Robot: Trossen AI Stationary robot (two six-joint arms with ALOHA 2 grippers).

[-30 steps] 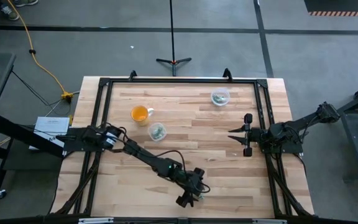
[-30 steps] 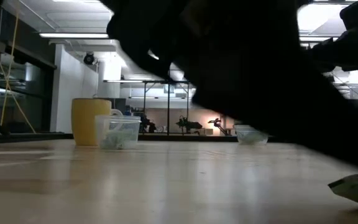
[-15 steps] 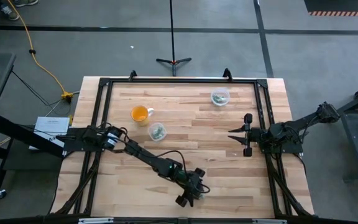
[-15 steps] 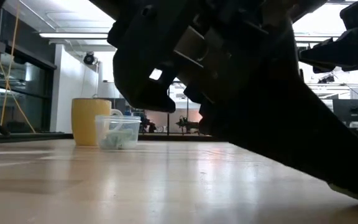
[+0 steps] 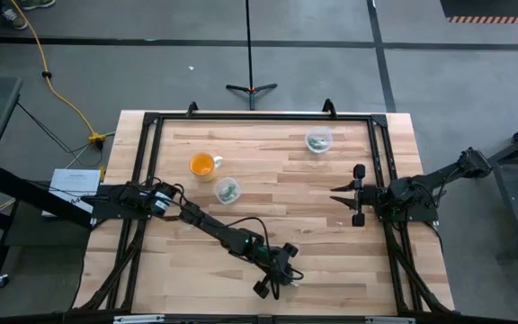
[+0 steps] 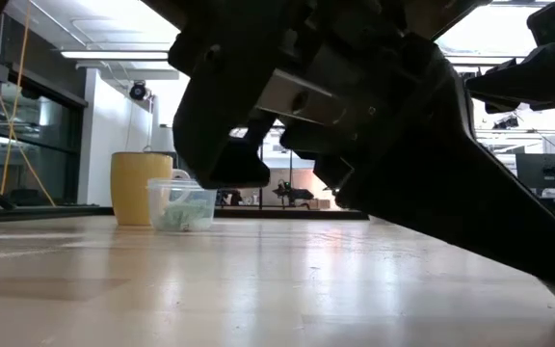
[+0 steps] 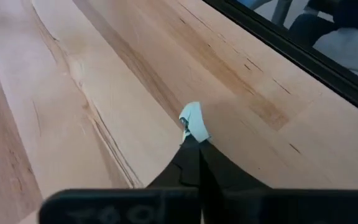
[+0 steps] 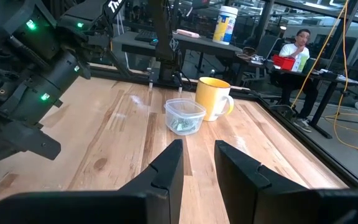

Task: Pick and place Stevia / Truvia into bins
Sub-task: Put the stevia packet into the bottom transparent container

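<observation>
My left gripper is clenched on a tiny green-and-white paper sweetener packet, low over the front of the wooden bench. One clear round plastic cup holding packets sits beside the orange handled mug; the other clear cup sits near the back. My right gripper waits, fingers parted, at the right edge.

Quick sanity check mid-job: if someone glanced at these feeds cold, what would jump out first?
First, the left claw stretched to the table's near edge, shut on a tiny green-and-white paper sweetener packet. Next, the orange cup with a handle beside a small round clear plastic cup with packets inside, left of centre. The right claw waits open near the right edge.
</observation>
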